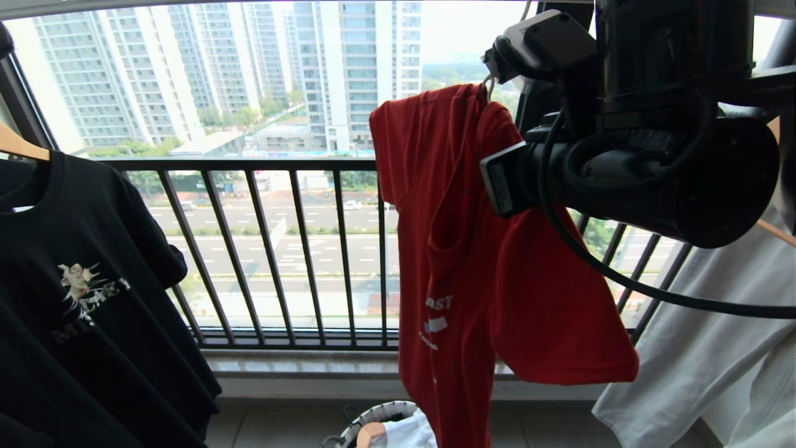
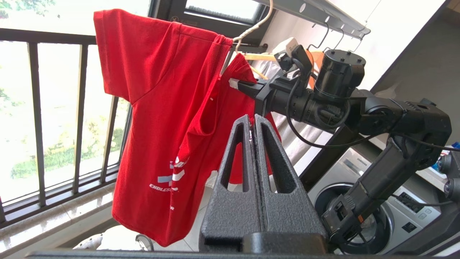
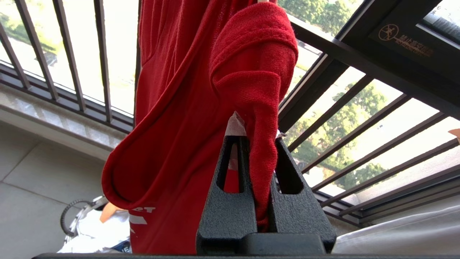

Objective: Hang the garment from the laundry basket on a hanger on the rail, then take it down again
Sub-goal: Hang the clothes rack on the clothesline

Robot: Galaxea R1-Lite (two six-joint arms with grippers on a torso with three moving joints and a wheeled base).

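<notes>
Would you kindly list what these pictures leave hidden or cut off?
- Head view: the right arm hides the right gripper's grip on the garment.
- Head view: the laundry basket is cut off by the bottom edge.
- Left wrist view: the hanger hook runs off the top edge, short of the rail.

Matte black robot arm (image 2: 377, 118) with cylindrical joints, looping black cables, a white-capped wrist camera (image 2: 287, 48), and textured black triangular slotted gripper fingers (image 2: 273, 169).

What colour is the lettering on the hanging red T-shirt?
White, with a grey-blue bar, on the red short-sleeved T-shirt; clearest in the left wrist view.
</notes>
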